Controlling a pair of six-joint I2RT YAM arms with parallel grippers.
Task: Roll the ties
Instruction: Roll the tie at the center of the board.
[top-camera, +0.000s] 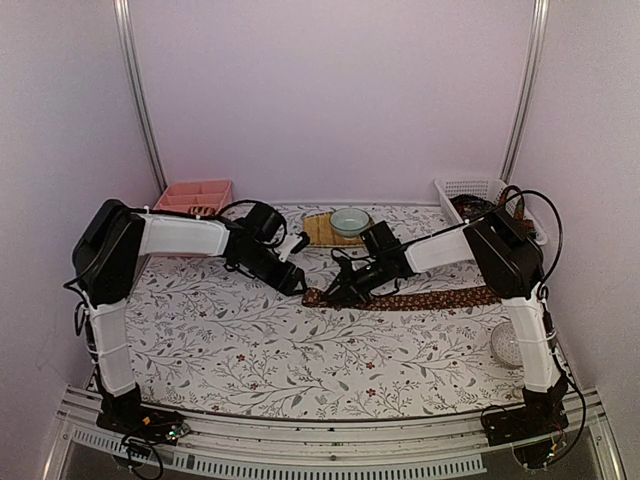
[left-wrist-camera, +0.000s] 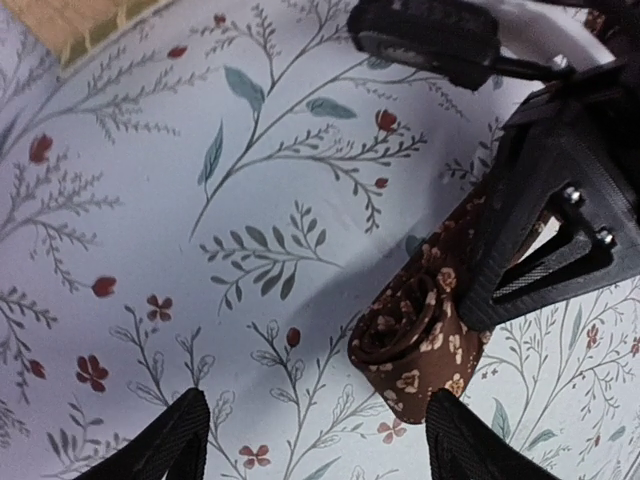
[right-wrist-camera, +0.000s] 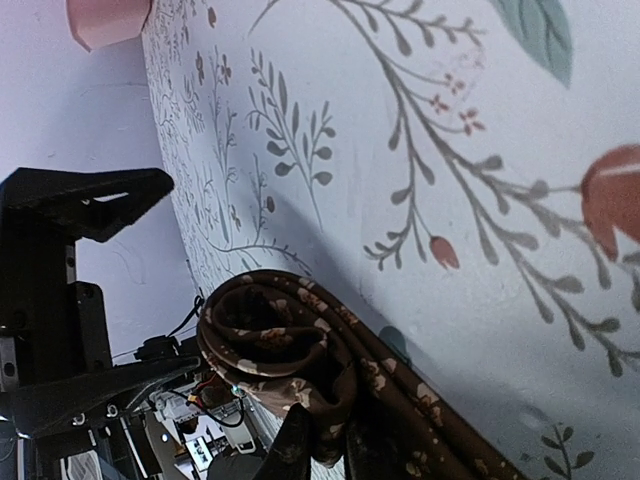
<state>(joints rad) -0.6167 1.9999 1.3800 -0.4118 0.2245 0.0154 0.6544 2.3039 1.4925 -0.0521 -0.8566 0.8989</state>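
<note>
Right gripper (top-camera: 325, 294) pinches half-rolled tie (top-camera: 440, 298); white basket (top-camera: 470, 186) holds ties (top-camera: 468, 208).

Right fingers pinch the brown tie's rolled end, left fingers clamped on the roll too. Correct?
Not quite. The left fingers stand wide open, not clamped on the tie roll; the left wrist view shows it. The right fingers do pinch the rolled end.

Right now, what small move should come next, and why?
Probably ease the open left gripper forward around the roll and pinch it. The right gripper is shut on that rolled end, while most of the tie lies flat, unrolled; a second hold would likely let the right gripper regrip and roll on.
</note>
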